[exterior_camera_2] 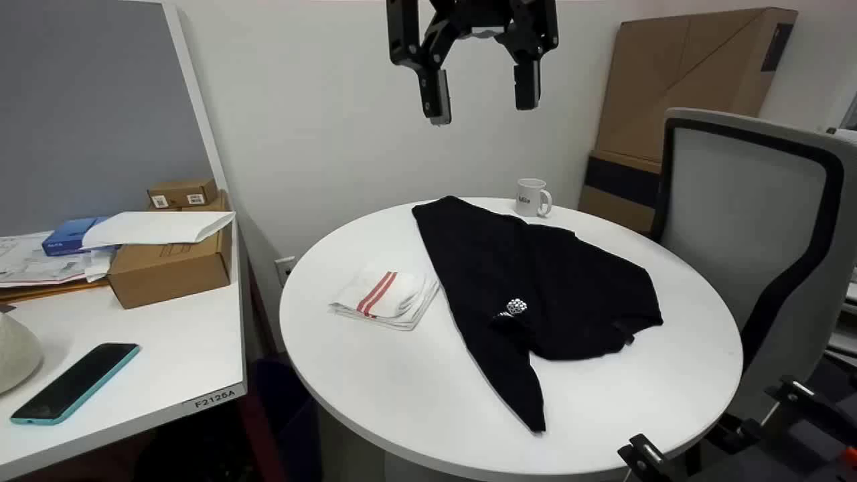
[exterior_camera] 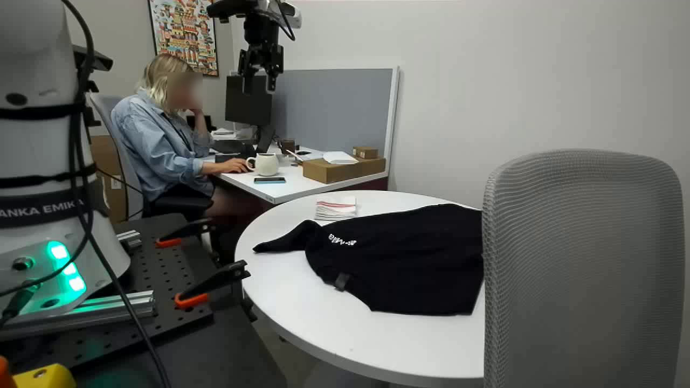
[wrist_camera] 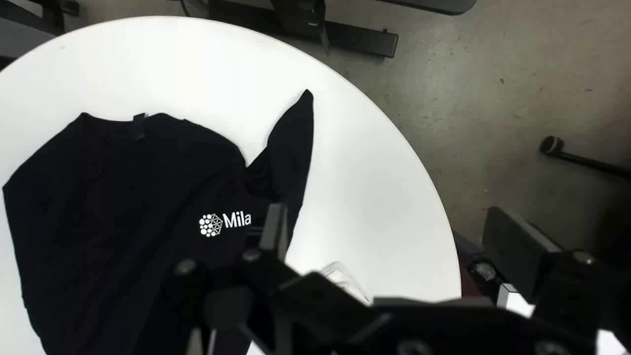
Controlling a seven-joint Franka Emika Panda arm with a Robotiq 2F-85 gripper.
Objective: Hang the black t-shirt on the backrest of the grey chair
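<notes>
As we're hovering the gripper (exterior_camera_2: 483,110) well above the round table (exterior_camera_2: 402,388), jaws are standing wide apart, gripping nothing. We're seeing the black t-shirt (exterior_camera_2: 582,294) lying on the table, Mila logo (wrist_camera: 225,223) up, between the folded towel (exterior_camera_2: 381,298) and the grey chair (exterior_camera: 585,258); white mug (exterior_camera_2: 529,199) is standing near the t-shirt.

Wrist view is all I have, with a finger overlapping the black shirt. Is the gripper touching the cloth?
Observer: No. In both exterior views the gripper hangs high above the black shirt.
Operator: Is anything standing on the table that I can't see?
Observer: Yes, a white mug, just behind the shirt in an exterior view.
Operator: And the grey chair? How does it stand?
Observer: Upright beside the table, its tall backrest rising above the table's height.
</notes>
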